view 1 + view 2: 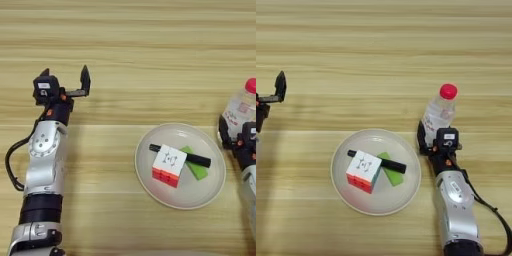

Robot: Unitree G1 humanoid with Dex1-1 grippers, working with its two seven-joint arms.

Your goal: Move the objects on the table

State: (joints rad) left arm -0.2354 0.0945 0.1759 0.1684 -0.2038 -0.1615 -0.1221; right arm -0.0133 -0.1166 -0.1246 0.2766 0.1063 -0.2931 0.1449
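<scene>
A small clear bottle with a red cap (439, 111) stands slightly tilted on the table (381, 45) at the right. My right gripper (434, 134) is shut around its lower part, one black finger (420, 136) pressed against its left side. A white plate (341, 193) holds the white-topped, red-sided cube (363, 171). The black marker (394, 166) lies behind the cube, across the flat green block (392, 176). My left gripper (65, 78) hovers at the far left, open and holding nothing, well away from the plate.
My left arm (44, 160) stretches up along the left side from the near edge. The right forearm (456, 205) lies just right of the plate. Bare wood runs across the whole far half of the table.
</scene>
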